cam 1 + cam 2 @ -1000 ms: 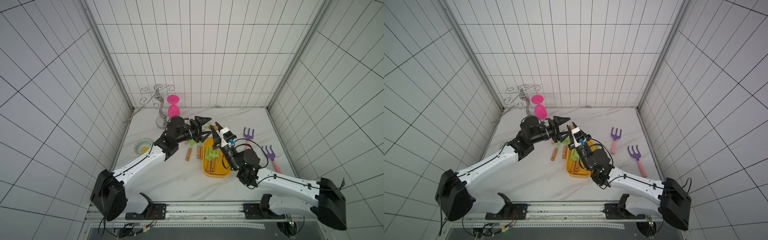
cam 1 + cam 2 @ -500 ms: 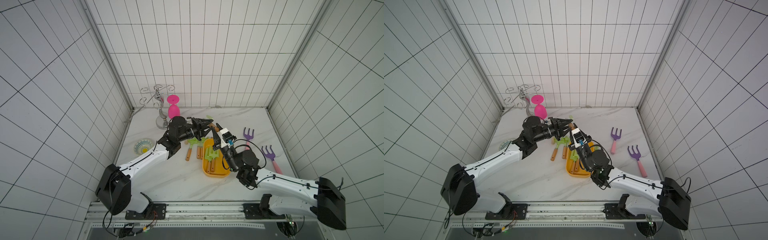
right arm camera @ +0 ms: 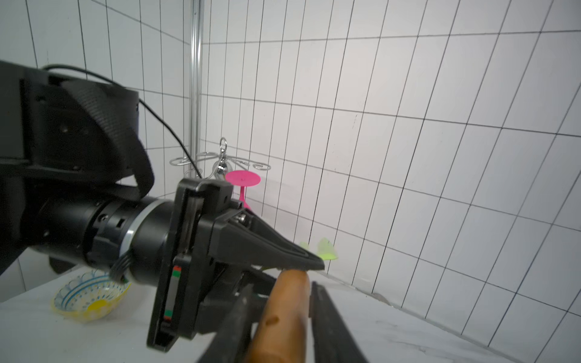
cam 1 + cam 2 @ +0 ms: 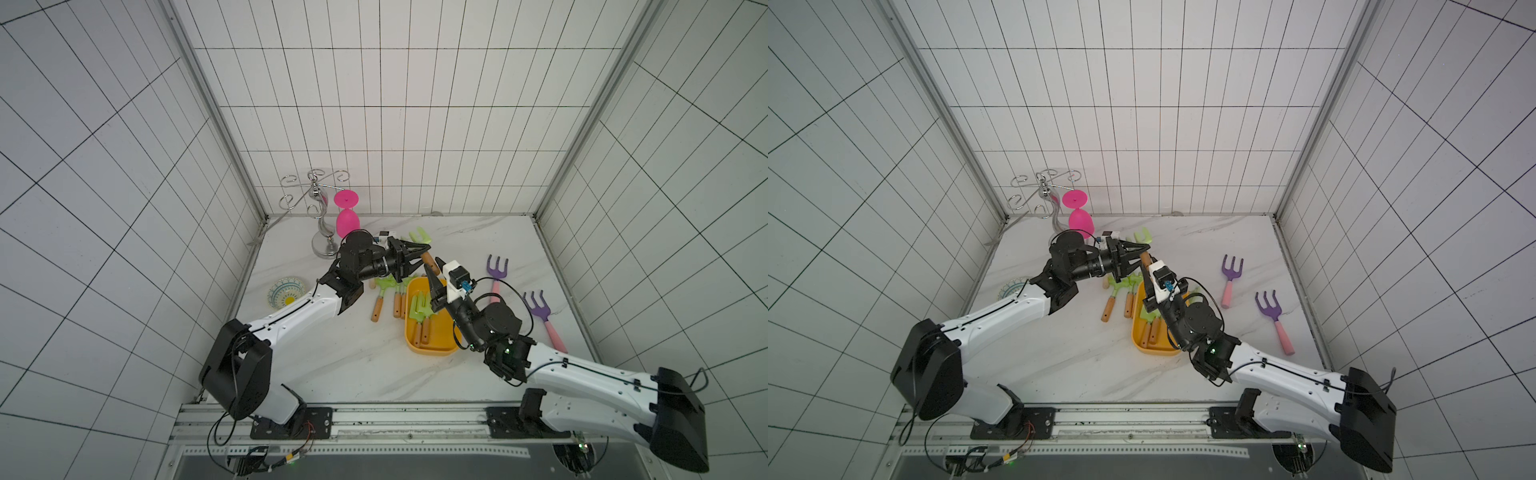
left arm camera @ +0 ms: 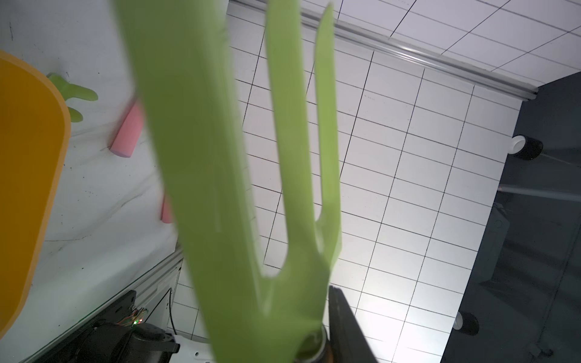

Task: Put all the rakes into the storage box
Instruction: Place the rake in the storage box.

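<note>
White marble-patterned tabletop inside a white-tiled booth, with two white and black robot arms reaching in from the near edge. In both top views a shallow yellow-orange storage box lies near the middle of the tabletop, with two green rakes with wooden handles already lying inside it. More green rakes lie on the tabletop just beside the box, on its left. Two purple rakes with pink handles lie well apart from the box, on the right side.

At the back left stands a chrome wire glass rack with a pink goblet hanging upside down from it. A small patterned glass bowl sits near the left wall.

Above the far end of the box the two arms meet around one green rake held in the air. The left pincer is closed on it near the top of its wooden handle; the left wrist view shows the green tines close up, pointing away from the pincer. The right pincer has its jaws on either side of the same handle, with a narrow gap visible on one side, and is opening to let go of it.
</note>
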Motion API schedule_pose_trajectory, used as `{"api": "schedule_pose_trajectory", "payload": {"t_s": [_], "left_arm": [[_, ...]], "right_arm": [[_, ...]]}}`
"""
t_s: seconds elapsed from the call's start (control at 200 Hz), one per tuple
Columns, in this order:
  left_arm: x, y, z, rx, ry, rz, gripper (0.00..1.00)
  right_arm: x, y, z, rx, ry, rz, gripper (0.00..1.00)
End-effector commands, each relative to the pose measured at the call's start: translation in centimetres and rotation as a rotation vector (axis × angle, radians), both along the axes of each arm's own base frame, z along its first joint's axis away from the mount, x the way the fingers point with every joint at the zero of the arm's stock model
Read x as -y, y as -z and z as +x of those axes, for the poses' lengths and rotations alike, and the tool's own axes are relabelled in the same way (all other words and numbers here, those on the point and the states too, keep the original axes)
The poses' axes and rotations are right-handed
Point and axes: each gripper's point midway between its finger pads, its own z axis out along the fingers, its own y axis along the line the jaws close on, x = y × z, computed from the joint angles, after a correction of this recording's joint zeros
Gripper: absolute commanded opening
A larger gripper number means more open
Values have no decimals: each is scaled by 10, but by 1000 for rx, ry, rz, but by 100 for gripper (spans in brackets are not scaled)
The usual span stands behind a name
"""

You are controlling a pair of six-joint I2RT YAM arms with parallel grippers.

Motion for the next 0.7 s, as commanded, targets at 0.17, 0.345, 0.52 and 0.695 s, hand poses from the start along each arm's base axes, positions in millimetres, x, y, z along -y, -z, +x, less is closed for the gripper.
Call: {"api": "schedule_pose_trajectory", "payload": {"t_s": [0.17, 0.345, 0.52, 0.695], "left_arm": [[-10, 2, -14, 307, 150, 234, 2], [-19, 37, -19, 397, 214, 422, 2], [-25, 54, -19, 461, 225, 531, 2], [-23, 49, -24, 571, 193, 599, 2]], "right_arm": [[36, -8, -37, -215, -133, -57, 82], [51, -4, -58, -460, -263, -36, 80], [30, 42, -70, -808, -407, -58, 67], [-1, 77, -70, -989, -467, -67, 63]]}}
